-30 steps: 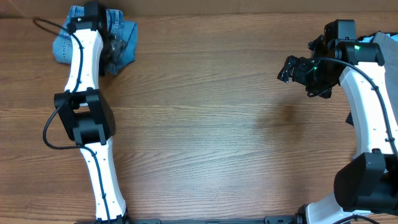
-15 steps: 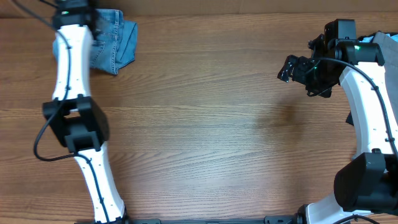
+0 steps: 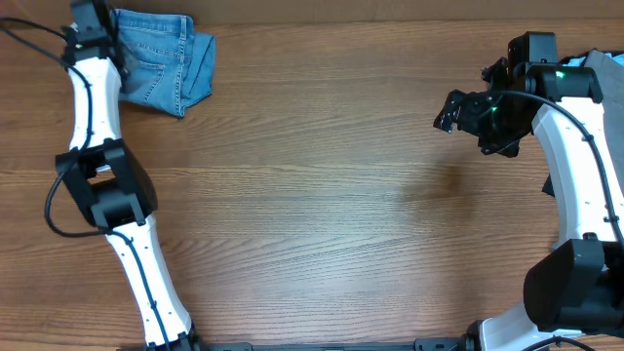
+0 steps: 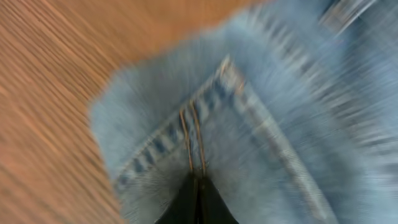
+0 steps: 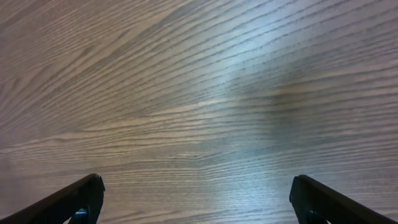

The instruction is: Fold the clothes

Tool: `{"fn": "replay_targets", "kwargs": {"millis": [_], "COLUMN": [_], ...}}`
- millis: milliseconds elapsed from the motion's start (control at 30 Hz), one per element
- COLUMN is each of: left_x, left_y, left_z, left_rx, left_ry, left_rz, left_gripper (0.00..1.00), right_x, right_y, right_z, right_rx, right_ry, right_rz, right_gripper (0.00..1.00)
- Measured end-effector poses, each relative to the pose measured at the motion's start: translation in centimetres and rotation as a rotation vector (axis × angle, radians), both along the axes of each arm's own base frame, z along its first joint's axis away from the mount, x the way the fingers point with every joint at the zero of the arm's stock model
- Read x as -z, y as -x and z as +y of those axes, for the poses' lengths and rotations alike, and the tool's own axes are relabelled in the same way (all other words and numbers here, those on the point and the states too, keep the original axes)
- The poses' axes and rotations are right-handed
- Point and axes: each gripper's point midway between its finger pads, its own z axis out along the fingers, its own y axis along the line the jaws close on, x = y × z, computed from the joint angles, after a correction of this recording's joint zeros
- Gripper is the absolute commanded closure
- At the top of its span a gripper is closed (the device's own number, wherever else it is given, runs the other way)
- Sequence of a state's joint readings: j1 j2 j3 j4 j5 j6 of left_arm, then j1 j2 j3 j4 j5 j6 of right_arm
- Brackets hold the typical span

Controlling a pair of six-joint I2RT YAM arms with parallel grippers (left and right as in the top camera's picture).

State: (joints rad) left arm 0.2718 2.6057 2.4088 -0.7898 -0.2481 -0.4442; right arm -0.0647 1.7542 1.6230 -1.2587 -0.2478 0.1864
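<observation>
Two grippers are compared: the closed left gripper (image 4: pixel 196 200) is positioned over the jeans (image 3: pixel 161 60), the open right gripper (image 3: pixel 447 109) well apart.

The light-blue denim jeans (image 3: pixel 166 58) are rough woven cloth with orange stitching — the brown wooden table (image 3: pixel 322 214) below me looks smooth, with soft shine.

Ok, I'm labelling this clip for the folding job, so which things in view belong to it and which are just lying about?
Part of the job:
- light-blue jeans, folded at the table's far left corner
- pale-blue garment, only a sliver showing at the right edge

Lying about:
- no stray items visible; the only other thing is the wooden table
</observation>
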Motion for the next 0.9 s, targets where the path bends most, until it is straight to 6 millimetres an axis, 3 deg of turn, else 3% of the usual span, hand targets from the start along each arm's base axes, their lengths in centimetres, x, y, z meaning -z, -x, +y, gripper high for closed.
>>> {"fn": "replay_targets", "kwargs": {"millis": [100, 400, 700, 900], "left_x": [2.4, 3.5, 3.1, 1.0], "left_y": [0.7, 3.8, 4.5, 3.4], "left_z": [-0.3, -0.9, -1.4, -1.9], "left_rx": [0.007, 0.004, 0.002, 0.014], "left_ry": [0.009, 0.038, 0.035, 0.032], "left_rz": [0.063, 0.204, 0.235, 0.174], "left_gripper": [0.96, 0.96, 0.96, 0.96], "right_x": [0.1, 0.0, 0.0, 0.0], "right_y": [0.3, 0.1, 0.1, 0.1], "right_z": [0.0, 0.0, 0.0, 0.0], "right_rx": [0.0, 0.0, -0.001, 0.0], "right_ry": [-0.001, 0.0, -0.001, -0.001], "right_rz": [0.011, 0.005, 0.005, 0.003], "right_gripper": [0.0, 0.0, 0.0, 0.0]}}
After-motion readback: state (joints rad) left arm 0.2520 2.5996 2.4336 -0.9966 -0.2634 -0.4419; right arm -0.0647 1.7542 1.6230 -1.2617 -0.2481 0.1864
